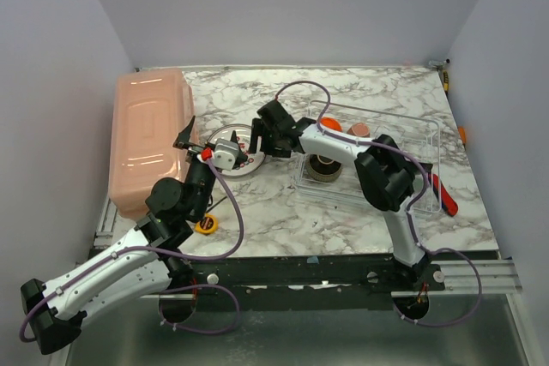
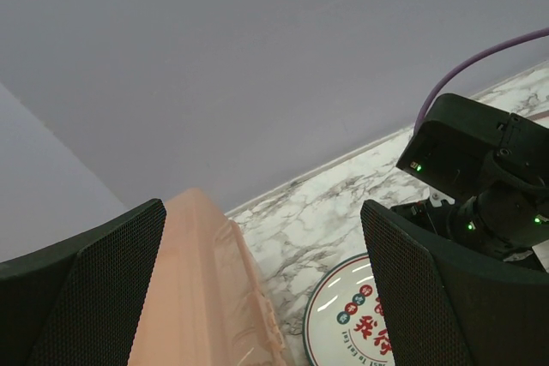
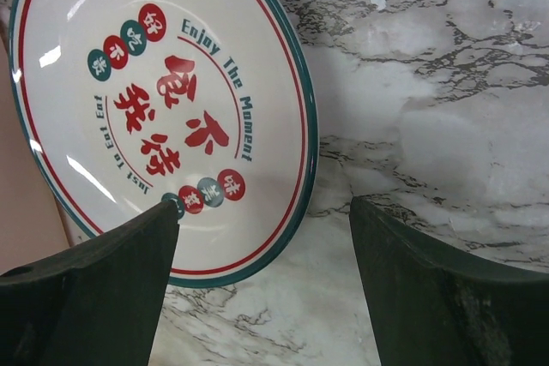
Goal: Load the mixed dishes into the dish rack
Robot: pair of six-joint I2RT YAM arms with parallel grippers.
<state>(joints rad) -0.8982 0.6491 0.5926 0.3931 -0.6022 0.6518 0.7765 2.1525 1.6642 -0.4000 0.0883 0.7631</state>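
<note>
The teal-rimmed white plate [image 1: 242, 165] with red lettering lies flat on the marble, between the pink tub and the dish rack. My right gripper [image 1: 258, 136] is open at the plate's right edge. In the right wrist view the plate [image 3: 163, 100] fills the upper left, and the open gripper [image 3: 266, 246] has its left finger over the rim and its right finger over bare marble. My left gripper [image 1: 189, 137] is open and empty, raised by the tub, with the plate [image 2: 352, 319] below between the fingers. The clear dish rack [image 1: 412, 130] holds the orange bowl [image 1: 331, 125], the pinkish mug [image 1: 359, 130] and the dark brown bowl [image 1: 325, 166].
A long salmon-pink tub [image 1: 146, 139] stands at the left, close to the plate; it also shows in the left wrist view [image 2: 197, 289]. A small yellow tape measure [image 1: 206, 225] lies near the front edge. A red-handled tool [image 1: 446, 198] lies right of the rack. Walls close in the table.
</note>
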